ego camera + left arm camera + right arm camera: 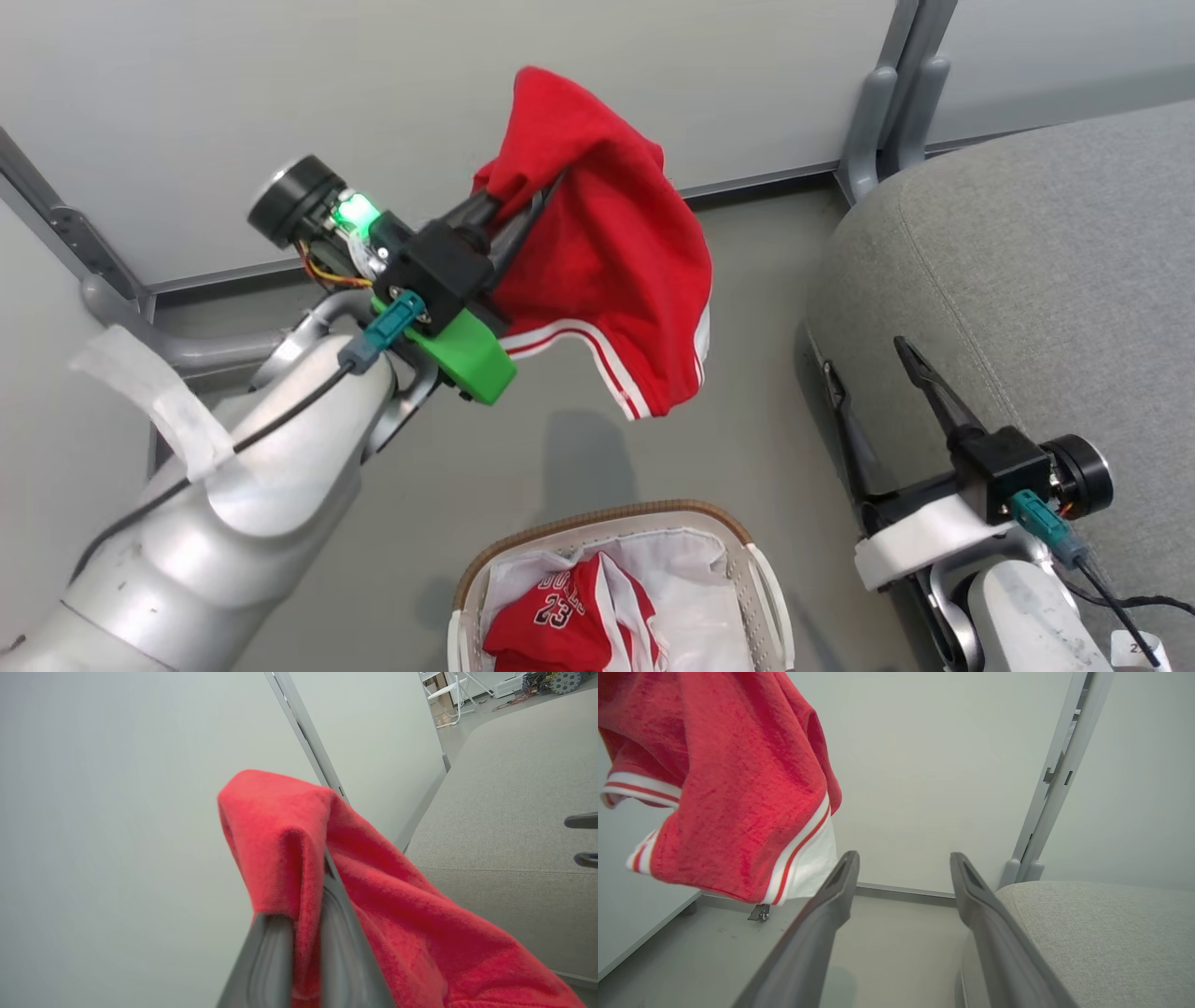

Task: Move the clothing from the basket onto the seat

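Note:
My left gripper (504, 191) is shut on a red garment of the clothing (616, 252), which has white-and-red striped trim. It holds the garment high above the floor, left of the grey seat (1027, 261). The left wrist view shows the cloth (397, 914) draped over that gripper (303, 891). A second red garment marked "23" (560, 616) lies in the basket (597, 518) at the bottom, on its white liner. My right gripper (873, 366) stands open and empty at the seat's left edge. In the right wrist view this gripper (903, 858) sits right of the hanging garment (733, 788), with the seat (1101, 933) at its right.
Pale partition panels close the far side, with a grey metal post (887, 103) by the seat's corner and another post (65, 233) at the left. Bare grey floor (579, 448) lies between basket, panels and seat. The seat (504, 812) has a broad flat top.

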Motion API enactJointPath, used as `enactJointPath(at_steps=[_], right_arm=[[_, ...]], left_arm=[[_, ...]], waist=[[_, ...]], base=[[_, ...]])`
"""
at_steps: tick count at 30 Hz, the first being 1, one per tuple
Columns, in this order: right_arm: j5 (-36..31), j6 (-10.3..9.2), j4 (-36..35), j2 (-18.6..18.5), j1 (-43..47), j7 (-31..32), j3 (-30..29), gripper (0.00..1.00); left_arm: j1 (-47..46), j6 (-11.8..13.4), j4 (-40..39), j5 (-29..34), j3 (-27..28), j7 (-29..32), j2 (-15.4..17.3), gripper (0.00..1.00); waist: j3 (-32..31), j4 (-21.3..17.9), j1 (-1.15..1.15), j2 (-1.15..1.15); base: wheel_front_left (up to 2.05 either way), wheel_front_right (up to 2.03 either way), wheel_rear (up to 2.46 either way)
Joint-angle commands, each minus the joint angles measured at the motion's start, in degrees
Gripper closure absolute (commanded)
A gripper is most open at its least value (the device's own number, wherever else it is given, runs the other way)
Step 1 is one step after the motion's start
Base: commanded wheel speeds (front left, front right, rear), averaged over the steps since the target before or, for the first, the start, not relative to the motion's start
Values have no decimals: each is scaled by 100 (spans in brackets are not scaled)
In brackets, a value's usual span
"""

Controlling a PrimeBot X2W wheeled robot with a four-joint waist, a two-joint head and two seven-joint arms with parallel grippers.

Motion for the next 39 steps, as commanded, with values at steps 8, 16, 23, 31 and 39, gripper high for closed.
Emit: enactJointPath(at_steps=[8, 16, 23, 31, 39], right_arm=[[-230, -5, 67, -21, -135, -28, 480, 0], [-572, -5, 491, -22, -426, -28, 758, 0], [-787, -5, 793, -22, -751, -28, 727, 0], [-886, -5, 828, -24, -1040, -28, 557, 0], [-743, -5, 470, -22, -1130, -27, 569, 0]], left_arm=[[-834, 7, 155, -310, -199, 37, 25, 100], [-1321, 8, 127, -502, -519, 129, -67, 100], [-1496, 8, -25, -701, -778, 193, -149, 100], [-1414, 9, -290, -860, -1000, 233, -195, 100], [-1185, 18, -480, -987, -1120, 259, -148, 100]], waist=[[-129, 124, 1, 0], [-167, 354, 1, 0], [-189, 542, 1, 0], [-271, 689, 1, 0], [-335, 702, 1, 0]], base=[[0, 0, 0], [0, 0, 0], [0, 0, 0], [0, 0, 0], [0, 0, 0]])
